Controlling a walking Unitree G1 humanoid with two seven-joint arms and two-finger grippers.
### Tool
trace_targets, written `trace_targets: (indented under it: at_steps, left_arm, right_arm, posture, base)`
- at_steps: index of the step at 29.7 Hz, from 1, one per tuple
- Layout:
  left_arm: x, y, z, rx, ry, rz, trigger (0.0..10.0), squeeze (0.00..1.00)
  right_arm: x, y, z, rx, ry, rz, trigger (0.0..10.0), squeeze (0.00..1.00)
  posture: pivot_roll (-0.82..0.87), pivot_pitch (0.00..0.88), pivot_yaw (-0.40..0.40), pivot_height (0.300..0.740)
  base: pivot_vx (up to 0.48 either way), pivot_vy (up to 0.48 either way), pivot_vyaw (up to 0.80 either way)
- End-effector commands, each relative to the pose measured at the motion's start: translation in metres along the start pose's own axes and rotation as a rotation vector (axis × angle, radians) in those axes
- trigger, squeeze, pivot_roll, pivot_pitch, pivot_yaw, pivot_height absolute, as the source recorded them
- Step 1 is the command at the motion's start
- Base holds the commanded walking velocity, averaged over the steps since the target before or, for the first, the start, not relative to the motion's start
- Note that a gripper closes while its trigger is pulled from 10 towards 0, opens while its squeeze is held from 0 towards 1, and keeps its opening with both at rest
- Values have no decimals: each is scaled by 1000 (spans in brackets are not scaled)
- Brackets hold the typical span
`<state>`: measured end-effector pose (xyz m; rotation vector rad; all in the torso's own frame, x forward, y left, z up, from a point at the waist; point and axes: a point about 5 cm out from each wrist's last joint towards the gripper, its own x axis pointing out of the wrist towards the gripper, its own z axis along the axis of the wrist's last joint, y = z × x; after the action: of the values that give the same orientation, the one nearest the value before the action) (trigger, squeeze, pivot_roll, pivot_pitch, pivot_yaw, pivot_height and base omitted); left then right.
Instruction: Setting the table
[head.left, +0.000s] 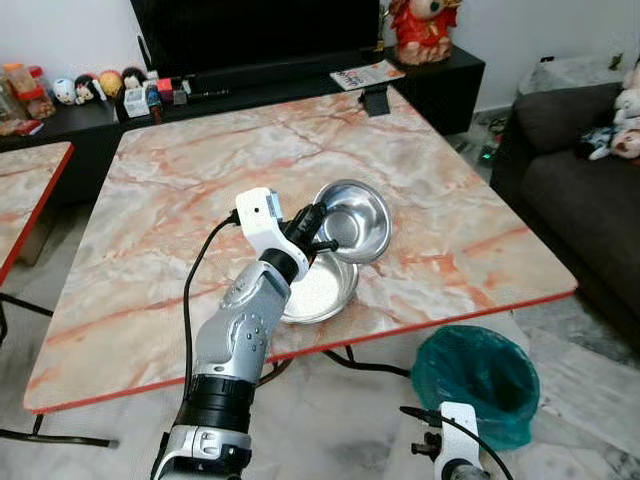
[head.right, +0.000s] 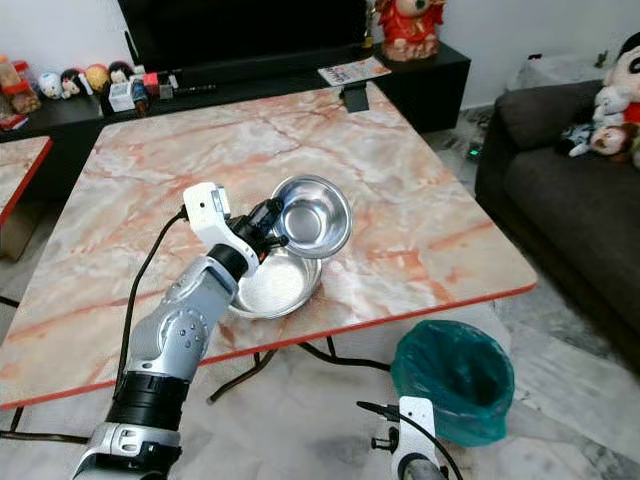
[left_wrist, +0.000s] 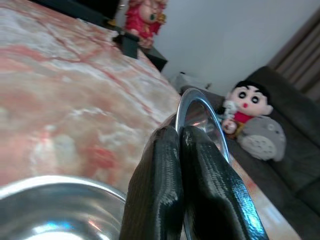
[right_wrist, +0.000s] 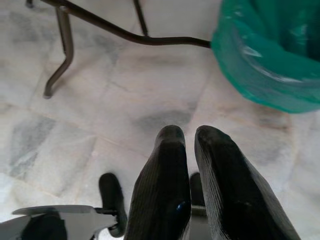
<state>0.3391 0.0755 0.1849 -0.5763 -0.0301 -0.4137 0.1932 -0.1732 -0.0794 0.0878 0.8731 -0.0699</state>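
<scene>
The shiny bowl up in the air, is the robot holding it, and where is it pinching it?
Yes. The left gripper holds the upper steel bowl by its rim, tilted above the second bowl. The right gripper holds nothing.

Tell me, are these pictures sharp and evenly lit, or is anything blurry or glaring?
Left eye view: sharp and evenly lit, with soft reflections inside the lifted steel bowl held by the left pincer. Left wrist view: the fingers and the second bowl up close look soft, and the bowl rim glints. Right wrist view: the floor is clear, the right pincer slightly blurred.
</scene>
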Motion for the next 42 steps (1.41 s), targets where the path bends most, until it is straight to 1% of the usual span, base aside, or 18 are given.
trace_targets:
  at_steps: [1,3,6,7,8,9,10,11,17,22,23,25,29,31,35,37,39,42]
  left_arm:
    - [-1,2,7,10,-24,5,10000,0]
    - [-1,2,7,9,-25,5,10000,0]
    - [-1,1,8,10,-28,4,10000,0]
    - [-1,2,9,8,-32,4,10000,0]
    - [-1,2,9,5,-38,4,10000,0]
    - [-1,2,9,5,-38,4,10000,0]
    - [-1,2,10,5,-38,4,10000,0]
    - [-1,2,10,5,-38,5,10000,0]
    - [-4,3,10,-2,-42,6,10000,0]
    - [-7,2,2,20,32,-25,10000,0]
    - [-7,2,-3,37,68,-30,10000,0]
    - [-7,2,-5,40,80,-23,10000,0]
    - [-2,0,-11,38,104,-5,10000,0]
    - [5,-2,-16,33,136,5,10000,0]
    - [11,-6,-24,37,176,0,10000,0]
    - [14,-6,-28,40,192,15,10000,0]
    - [19,-4,-32,44,213,56,10000,0]
    - [21,-3,-33,37,221,78,10000,0]
  right_arm:
    - [1,5,3,-33,-12,15,10000,0]
    - [1,6,3,-60,-13,21,10000,0]
    - [1,9,4,-77,-19,29,10000,0]
    - [1,9,3,-64,-17,28,10000,0]
    - [1,8,3,-24,-15,26,10000,0]
    - [1,8,3,-24,-15,26,10000,0]
    - [1,7,3,8,-16,25,10000,0]
    - [1,7,3,13,-16,25,10000,0]
    - [1,6,2,-17,-15,20,10000,0]
    - [1,6,2,-12,-12,21,10000,0]
    - [1,7,1,-11,-11,22,10000,0]
    - [0,7,1,-11,-11,22,10000,0]
    - [0,7,0,-10,-8,22,10000,0]
    - [0,7,0,-10,-7,21,10000,0]
    - [0,7,-1,-11,-6,21,10000,0]
    - [0,8,-1,-12,-4,22,10000,0]
    - [0,7,0,-11,-6,22,10000,0]
    - [0,7,-1,-9,-5,21,10000,0]
  posture:
    - [12,0,88,740]
    - [12,0,88,740]
    - [12,0,88,740]
    - [12,0,88,740]
    - [12,0,88,740]
    - [12,0,88,740]
    - [12,0,88,740]
    - [12,0,88,740]
    - [12,0,88,740]
    - [17,0,89,740]
    - [17,0,91,740]
    - [15,0,93,740]
    - [11,0,96,740]
    - [6,0,98,740]
    - [-3,0,101,740]
    - [-6,0,103,740]
    - [-10,0,105,740]
    - [-14,0,108,740]
  base:
    - [251,0,0]
    - [255,0,0]
    - [251,0,700]
    - [0,0,800]
    - [0,0,0]
    - [0,0,0]
    - [0,0,0]
    - [0,0,0]
    - [0,0,0]
    - [0,0,0]
    - [0,0,0]
    - [0,0,0]
    - [0,0,0]
    - [0,0,0]
    - [0,0,0]
    - [0,0,0]
    - [0,0,0]
    - [0,0,0]
